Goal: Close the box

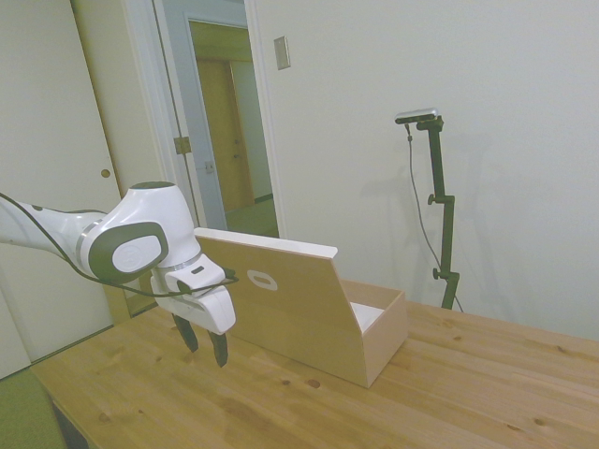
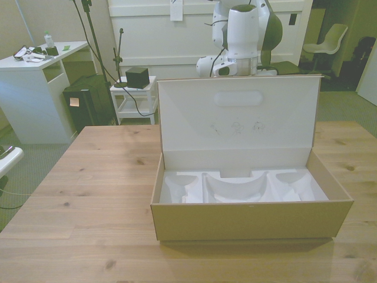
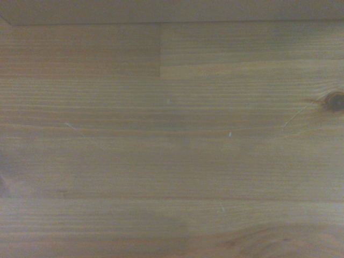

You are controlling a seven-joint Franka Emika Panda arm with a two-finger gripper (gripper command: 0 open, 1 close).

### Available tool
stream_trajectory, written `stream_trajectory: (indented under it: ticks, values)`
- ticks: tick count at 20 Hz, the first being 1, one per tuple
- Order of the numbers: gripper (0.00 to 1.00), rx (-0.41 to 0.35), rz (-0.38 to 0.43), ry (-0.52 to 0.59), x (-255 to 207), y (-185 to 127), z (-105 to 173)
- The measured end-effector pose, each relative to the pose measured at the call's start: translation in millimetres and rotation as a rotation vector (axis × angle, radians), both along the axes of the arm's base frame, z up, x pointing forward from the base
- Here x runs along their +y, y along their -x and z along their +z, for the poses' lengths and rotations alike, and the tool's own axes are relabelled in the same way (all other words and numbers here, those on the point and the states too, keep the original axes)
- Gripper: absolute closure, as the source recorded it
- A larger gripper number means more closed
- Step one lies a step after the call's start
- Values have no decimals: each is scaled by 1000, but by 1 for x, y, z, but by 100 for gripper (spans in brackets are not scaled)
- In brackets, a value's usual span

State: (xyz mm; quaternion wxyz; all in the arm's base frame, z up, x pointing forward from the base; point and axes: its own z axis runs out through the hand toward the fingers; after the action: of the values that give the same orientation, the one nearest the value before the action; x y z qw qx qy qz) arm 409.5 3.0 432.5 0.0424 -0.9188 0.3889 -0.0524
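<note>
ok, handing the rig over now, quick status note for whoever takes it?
Gripper: fingers slightly apart, holding nothing, hanging just above the table behind the raised lid, on its outer face.
Box: open on the table, lid upright and leaning slightly back, white moulded insert showing.
Done: nothing, lid untouched.
Left: push the lid forward and down until shut.

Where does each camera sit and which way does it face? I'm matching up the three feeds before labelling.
Side view: off one side of the table, facing the raised lid's outer face; shows the white arm and the gripper, hanging behind the lid.
Front view: across the table, facing the open box and its pale interior; the arm rises behind the lid.
Wrist view: close above the bare table; no robot parts visible.
Side and front views share box, lid and arm.
</note>
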Motion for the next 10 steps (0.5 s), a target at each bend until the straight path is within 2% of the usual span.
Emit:
stream_trajectory:
  ticks: [6, 10]
  values:
    - [0, -3, -21, 8, -2, -1, 2]
    - [0, -37, -52, 2, -17, -8, 20]
